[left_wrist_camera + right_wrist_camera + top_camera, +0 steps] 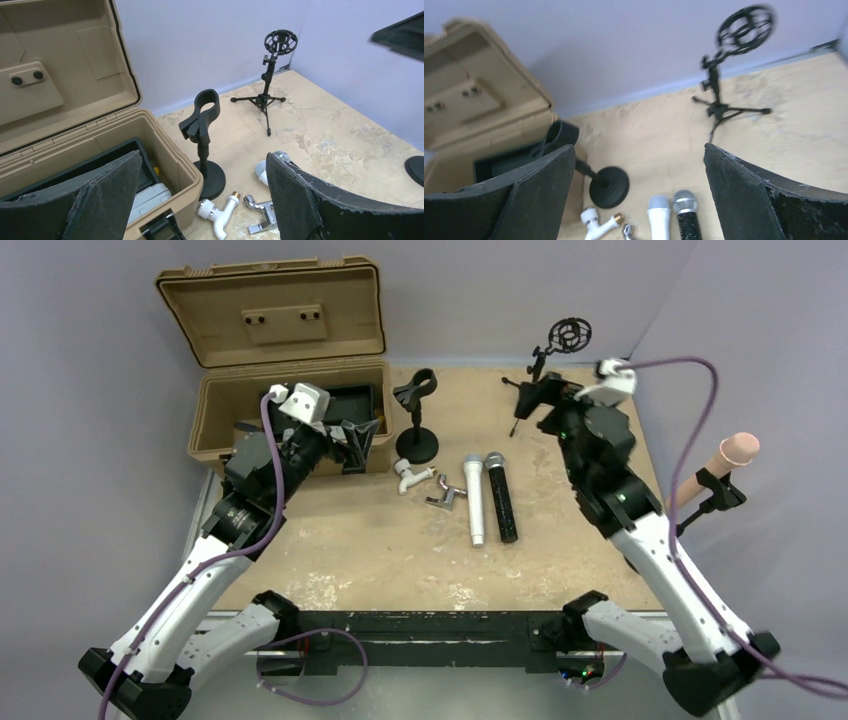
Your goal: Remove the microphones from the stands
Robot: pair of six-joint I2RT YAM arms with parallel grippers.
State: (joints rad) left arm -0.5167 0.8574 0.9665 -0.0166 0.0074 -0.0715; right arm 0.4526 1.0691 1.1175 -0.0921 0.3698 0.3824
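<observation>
A pale pink microphone [740, 448] sits tilted in the black clip of a stand [715, 492] at the table's right edge, seen only in the top view. My right gripper [540, 408] is open and empty at the back of the table, left of that stand and well apart from it; its wrist view [639, 147] looks over the table's middle. My left gripper [355, 443] is open and empty at the tan case's front right corner; it also shows in its wrist view [202, 155].
An empty round-base clip stand [416, 420] [205, 135] [608, 186] stands beside the open tan case [215, 405]. A tripod shock mount [560, 350] [272, 75] [729, 65] is at the back. A white microphone [474, 498], a black microphone [500, 498] and two taps [425, 485] lie mid-table.
</observation>
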